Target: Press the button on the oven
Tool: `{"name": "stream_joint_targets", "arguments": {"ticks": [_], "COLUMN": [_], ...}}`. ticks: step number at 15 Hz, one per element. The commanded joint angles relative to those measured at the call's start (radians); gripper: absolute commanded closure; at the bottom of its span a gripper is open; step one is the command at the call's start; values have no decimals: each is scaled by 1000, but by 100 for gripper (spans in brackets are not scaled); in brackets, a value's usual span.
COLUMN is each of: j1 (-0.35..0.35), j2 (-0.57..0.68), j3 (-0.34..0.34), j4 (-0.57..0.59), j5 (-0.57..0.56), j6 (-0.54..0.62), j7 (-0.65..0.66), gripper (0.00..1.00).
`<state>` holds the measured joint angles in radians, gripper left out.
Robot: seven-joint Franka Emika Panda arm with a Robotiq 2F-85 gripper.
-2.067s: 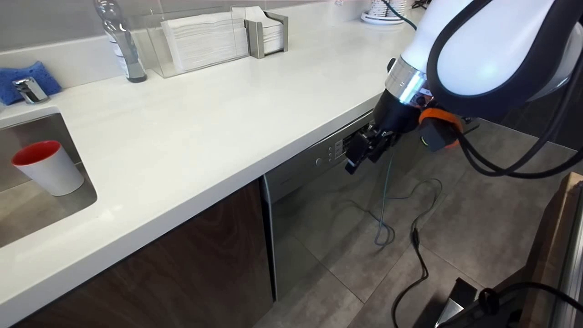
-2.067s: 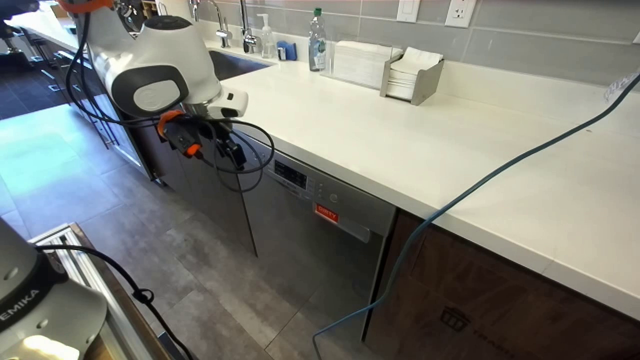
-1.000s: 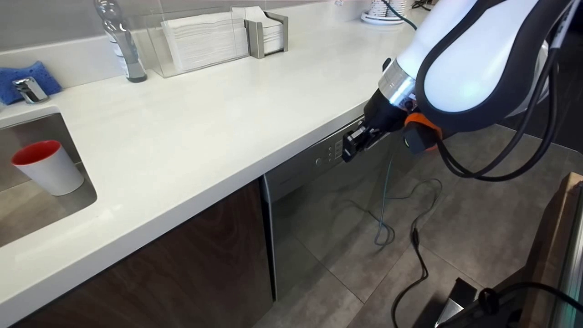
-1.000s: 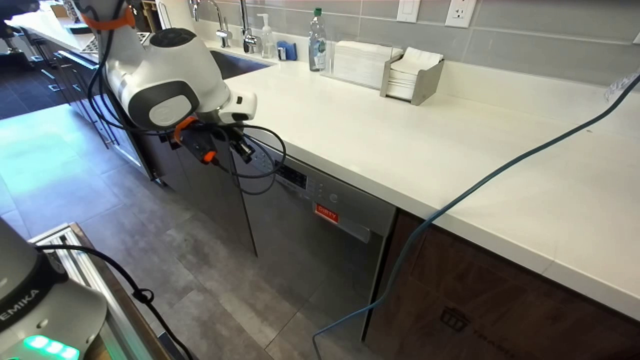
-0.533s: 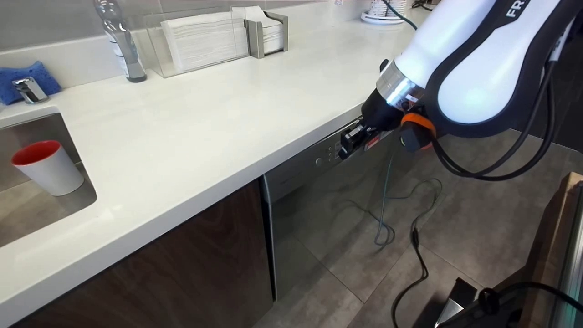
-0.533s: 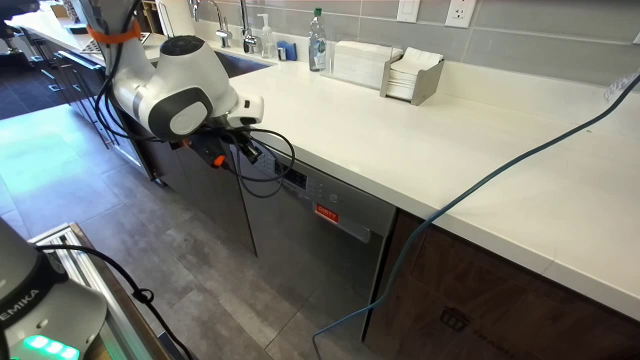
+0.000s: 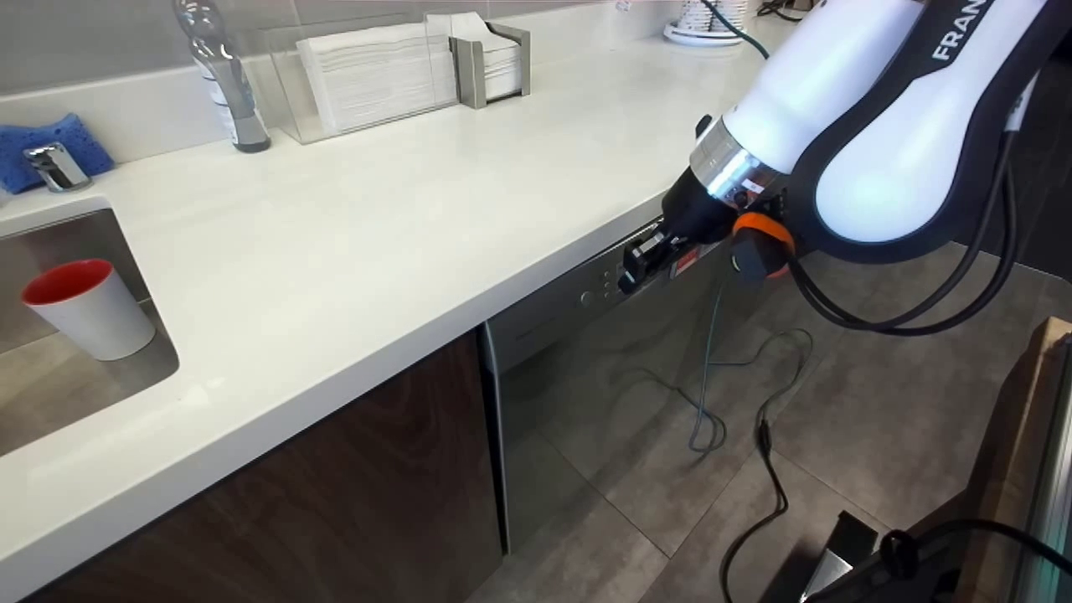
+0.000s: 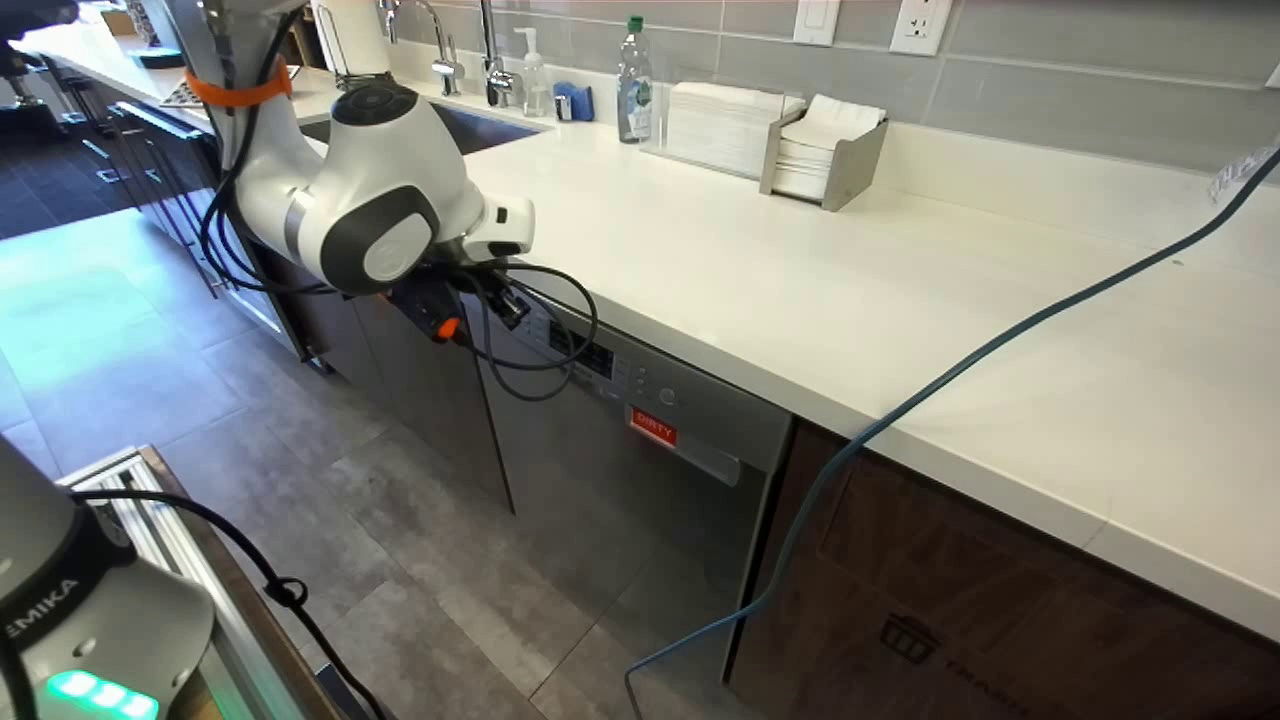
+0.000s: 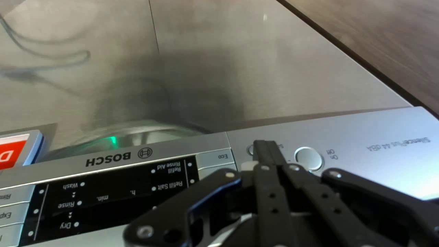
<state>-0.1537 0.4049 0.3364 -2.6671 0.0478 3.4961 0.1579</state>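
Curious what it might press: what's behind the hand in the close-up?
The wrist view shows a control strip, with the On/Off button beside the hand; whatever lies directly behind is hidden.

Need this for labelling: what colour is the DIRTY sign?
The DIRTY sign is red, white-lettered, and shows best in an exterior view.

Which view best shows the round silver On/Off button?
The wrist view: the round silver button is largest there, its label legible. An exterior view shows it as a small disc; in an exterior view, I can't find it near the black tool.
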Motion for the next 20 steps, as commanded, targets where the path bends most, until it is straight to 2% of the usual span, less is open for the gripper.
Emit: {"name": "stream_joint_targets", "arguments": {"ticks": [1, 8, 20], "j1": [-1, 8, -5], "j2": [27, 27, 43], "j3": [-9, -26, -19], "j4": [19, 29, 39], "j5": [-61, -64, -81], "j6": [33, 42, 51], "j7": [52, 52, 65], "gripper": [100, 100, 100]}}
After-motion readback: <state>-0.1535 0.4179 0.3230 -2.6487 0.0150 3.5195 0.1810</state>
